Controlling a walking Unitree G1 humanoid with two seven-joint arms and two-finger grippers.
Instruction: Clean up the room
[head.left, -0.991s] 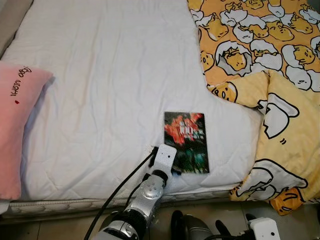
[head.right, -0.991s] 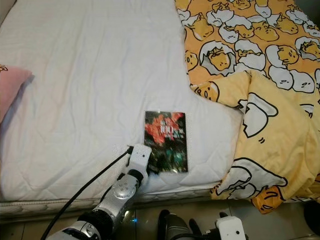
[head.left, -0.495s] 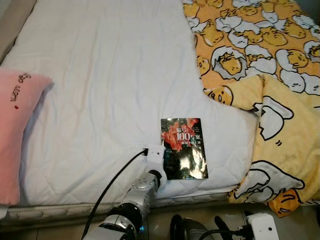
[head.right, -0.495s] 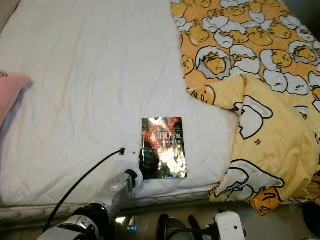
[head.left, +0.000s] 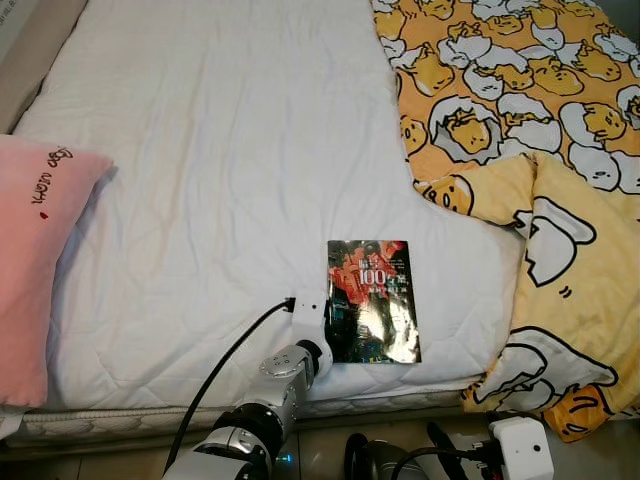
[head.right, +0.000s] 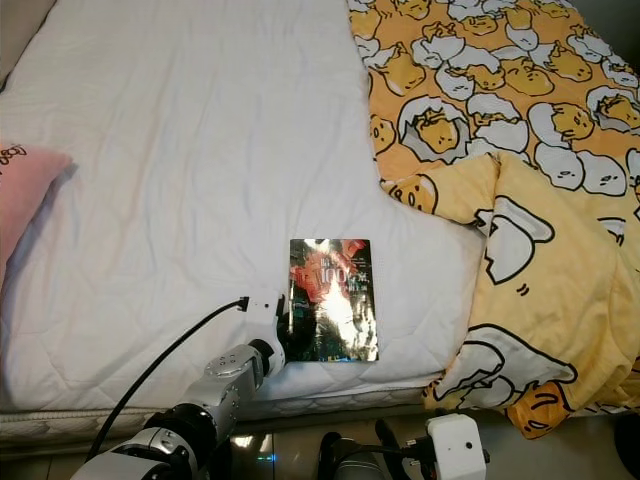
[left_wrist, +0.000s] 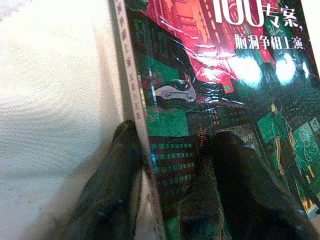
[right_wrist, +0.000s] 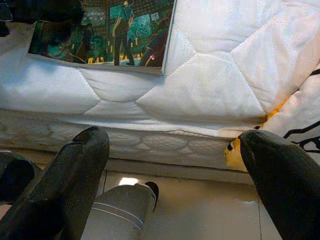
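The paperback book (head.left: 371, 300) is lying flat on the white mattress (head.left: 220, 180), close to the mattress's near edge, cover up, with its long axis running away from that edge toward the far side of the bed.

The left gripper (left_wrist: 172, 190) is sitting at the book's near left corner. In the left wrist view one black finger (left_wrist: 112, 185) is resting on the mattress just outside the spine and the other finger (left_wrist: 240, 185) is lying on the glossy cover, so the fingers are straddling the spine edge with a gap between them; they are parted, not yet clamped. The book is extending straight ahead of this gripper, along the fingers' own line.

The right gripper (right_wrist: 175, 180) is hanging out in front of the mattress edge, above mattress height, fingers spread wide and holding nothing, looking over at the book's near right corner from well apart. The left arm is clearly the nearer one.

Judgement: the coming move is turning on the lower finger getting under the spine; the soft quilting may be helping there, though the glossy cover could be slipping.

The yellow cartoon-print duvet (head.left: 540, 150) is bunching just right of the book, not touching it. A pink pillow (head.left: 40, 250) is lying at the mattress's left side, well apart from the book. No container is in sight.
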